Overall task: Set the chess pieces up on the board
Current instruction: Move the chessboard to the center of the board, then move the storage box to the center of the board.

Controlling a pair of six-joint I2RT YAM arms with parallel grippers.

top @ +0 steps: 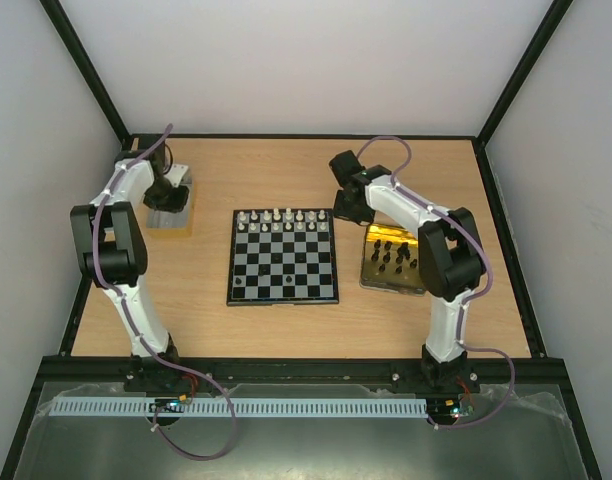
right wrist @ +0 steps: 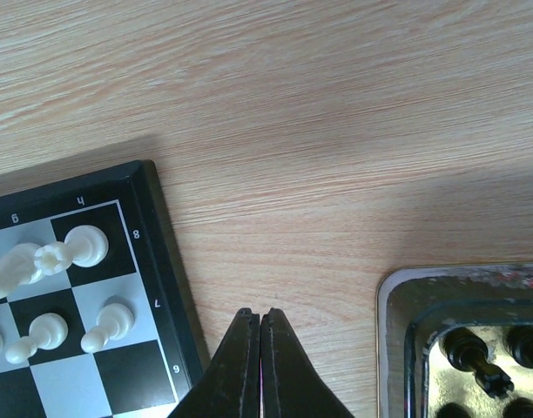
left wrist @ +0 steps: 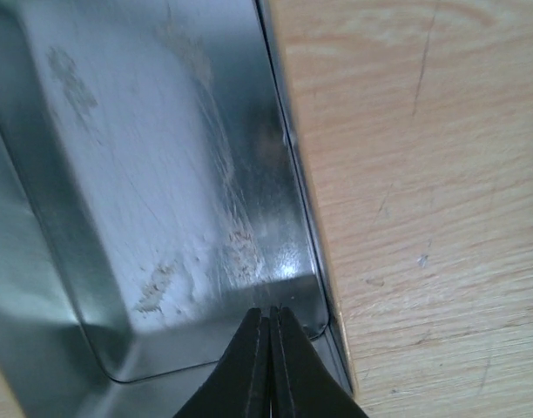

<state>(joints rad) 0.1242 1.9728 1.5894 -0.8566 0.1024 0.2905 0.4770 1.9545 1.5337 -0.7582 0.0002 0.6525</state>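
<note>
We log: left gripper (left wrist: pixel 269 313) pressed shut, empty, over a corner of the silver tray (left wrist: pixel 145 174) | right gripper (right wrist: pixel 259 318) likewise shut, holding nothing, above bare table (right wrist: pixel 293 131) between board (right wrist: pixel 171 261) and gold tray (right wrist: pixel 390 300) | white chess pieces (top: pixel 283 220) fill the board's two far rows | black chess pieces (top: pixel 394 250) stand in the gold tray.

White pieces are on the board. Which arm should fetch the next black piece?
Right. The right gripper hangs shut between the checkered board and the shiny gold tray holding the small black chess pieces. The left gripper sits over the silver-grey metal tray, where no pieces show.
</note>
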